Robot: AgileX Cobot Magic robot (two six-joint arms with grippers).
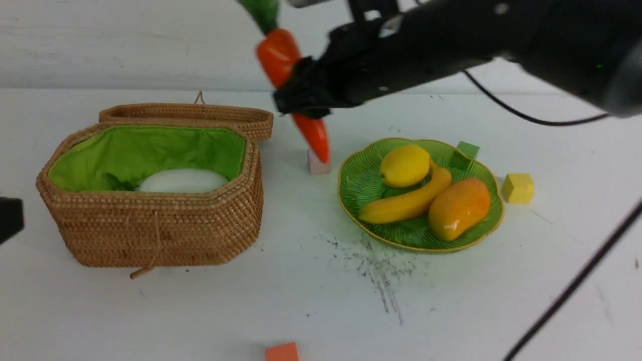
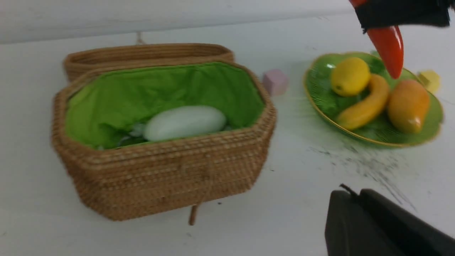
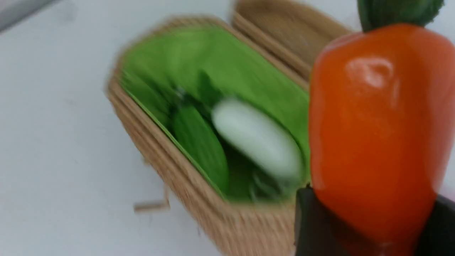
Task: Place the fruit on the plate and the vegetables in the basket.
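Observation:
My right gripper [image 1: 306, 95] is shut on the orange carrot [image 1: 278, 55] and holds it in the air, leaves up, between the basket [image 1: 150, 220] and the plate [image 1: 358, 183]. In the right wrist view the carrot [image 3: 373, 124] fills the space between the jaws, with the basket [image 3: 199, 199] open below. The white radish [image 1: 183, 181] lies inside on the green lining, beside the green gourd [image 3: 201, 142]. On the plate rest the lemon [image 1: 404, 165], banana [image 1: 406, 203] and mango [image 1: 459, 208]. My left gripper [image 2: 352, 193] is shut and empty, raised in front of the basket.
The basket's wicker lid [image 1: 190, 116] lies open behind it. Small cubes sit on the white table: pink [image 1: 318, 165] under the carrot's tip, green [image 1: 466, 149] and yellow [image 1: 517, 187] by the plate, orange [image 1: 282, 352] at the front edge. A black cable [image 1: 572, 286] crosses the right side.

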